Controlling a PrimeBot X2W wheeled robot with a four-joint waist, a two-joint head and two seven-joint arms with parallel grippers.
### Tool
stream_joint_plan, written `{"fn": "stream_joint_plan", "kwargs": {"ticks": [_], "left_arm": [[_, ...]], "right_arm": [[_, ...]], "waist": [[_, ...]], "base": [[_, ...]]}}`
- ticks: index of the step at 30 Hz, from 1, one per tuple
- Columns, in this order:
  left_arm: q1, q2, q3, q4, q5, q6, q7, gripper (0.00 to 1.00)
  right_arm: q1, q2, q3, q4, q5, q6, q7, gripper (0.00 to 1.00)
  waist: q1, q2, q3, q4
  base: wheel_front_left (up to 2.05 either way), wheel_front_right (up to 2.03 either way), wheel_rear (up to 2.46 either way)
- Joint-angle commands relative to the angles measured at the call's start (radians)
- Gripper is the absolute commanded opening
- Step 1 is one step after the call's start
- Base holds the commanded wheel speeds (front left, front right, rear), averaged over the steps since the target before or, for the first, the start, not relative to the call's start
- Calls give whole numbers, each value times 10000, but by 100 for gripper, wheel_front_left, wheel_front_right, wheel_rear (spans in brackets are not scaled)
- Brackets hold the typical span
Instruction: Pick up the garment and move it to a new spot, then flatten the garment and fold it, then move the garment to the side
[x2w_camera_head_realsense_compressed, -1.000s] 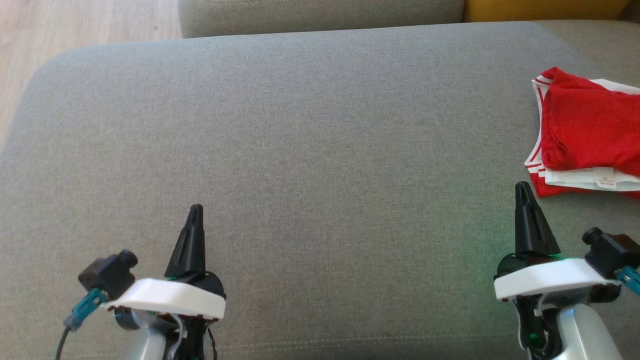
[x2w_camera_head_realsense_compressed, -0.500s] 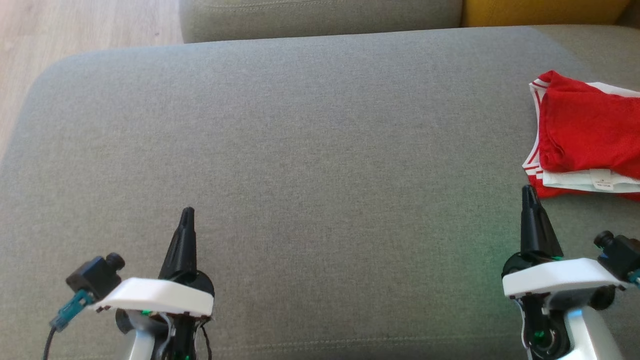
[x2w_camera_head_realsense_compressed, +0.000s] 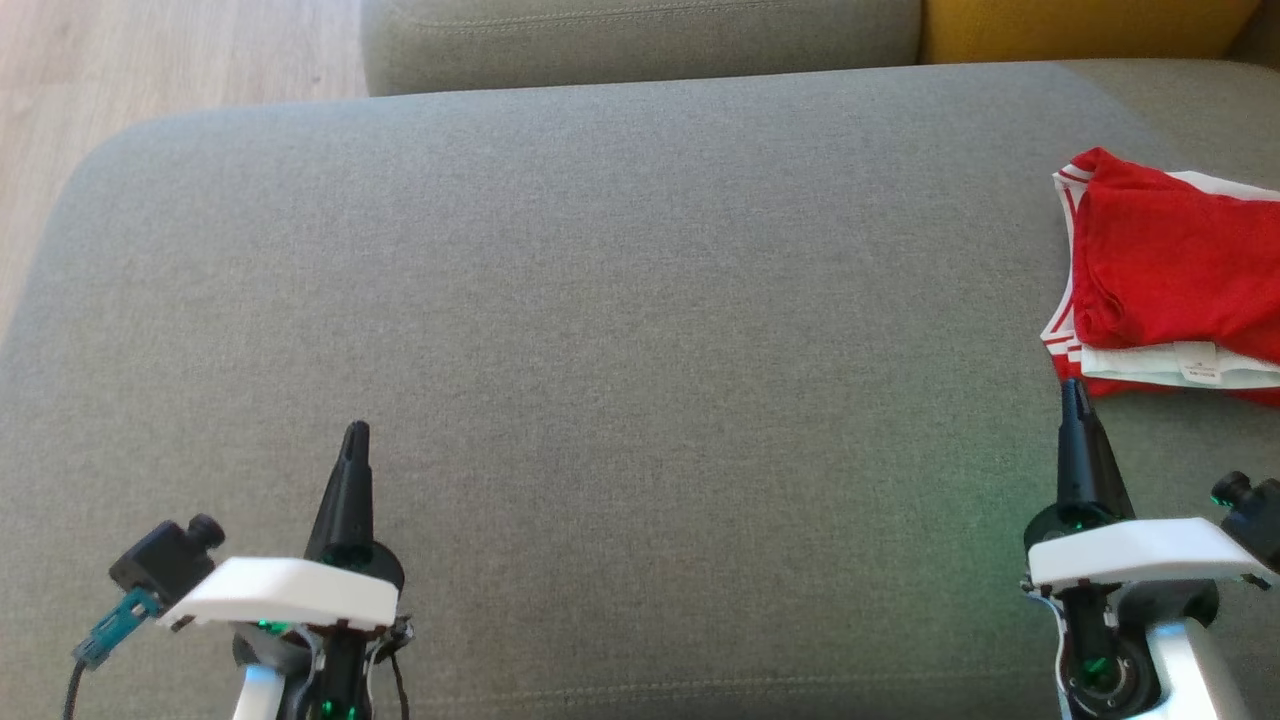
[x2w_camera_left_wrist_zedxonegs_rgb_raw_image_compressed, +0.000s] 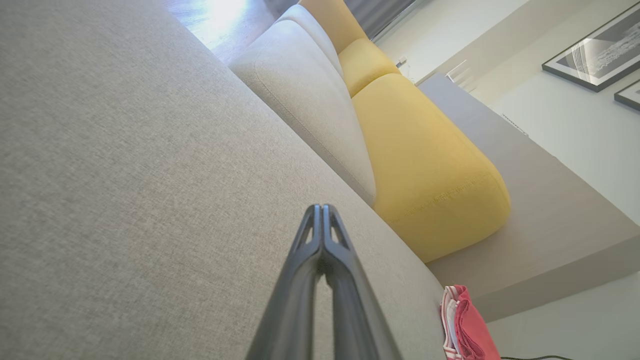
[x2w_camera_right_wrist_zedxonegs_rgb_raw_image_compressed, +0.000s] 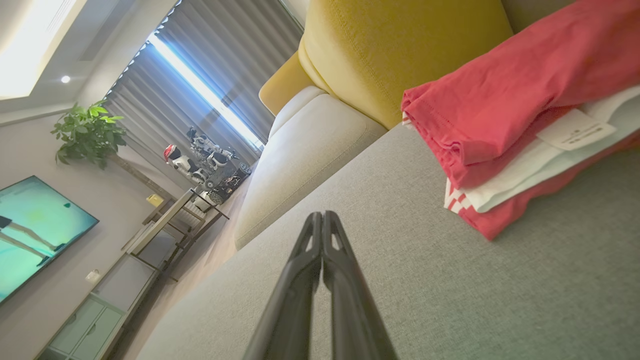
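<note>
Garment (x2w_camera_head_realsense_compressed: 1170, 270) lies just ahead-right of my clenched, empty right gripper (x2w_camera_head_realsense_compressed: 1074, 392); left gripper (x2w_camera_head_realsense_compressed: 355, 436), also clenched, well apart.

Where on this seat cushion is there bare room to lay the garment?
The grey seat cushion is bare from its left edge across to the folded red garment, between the back cushion and the left gripper. Crowded at far right, where the right gripper sits just short of it.

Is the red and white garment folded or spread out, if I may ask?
Folded: the red and white garment lies in neat stacked layers.
</note>
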Motion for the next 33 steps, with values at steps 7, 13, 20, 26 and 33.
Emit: {"fn": "stream_joint_plan", "kwargs": {"ticks": [7, 13, 20, 26, 33], "left_arm": [[-528, 163, 402, -219, -782, -141, 258, 0], [-554, 180, 569, -146, -1427, -186, 451, 0], [-580, 193, 740, -72, -2068, -230, 647, 0], [-602, 202, 890, -7, -2615, -268, 818, 0], [-629, 210, 1067, 67, -3247, -312, 1019, 0]], "right_arm": [[-424, -232, -29, -231, 989, -2, 187, 0], [-433, -246, -88, -172, 1799, -3, 335, 0], [-443, -257, -153, -113, 2605, -3, 486, 0], [-451, -264, -212, -62, 3294, -3, 619, 0], [-461, -270, -283, -2, 4090, -4, 776, 0]], "waist": [[0, 0, -69, -5], [0, 0, -136, -10], [0, 0, -203, -15], [0, 0, -261, -20], [0, 0, -328, -25]], "base": [[0, 0, 0], [0, 0, 0], [0, 0, 0], [0, 0, 0], [0, 0, 0]]}}
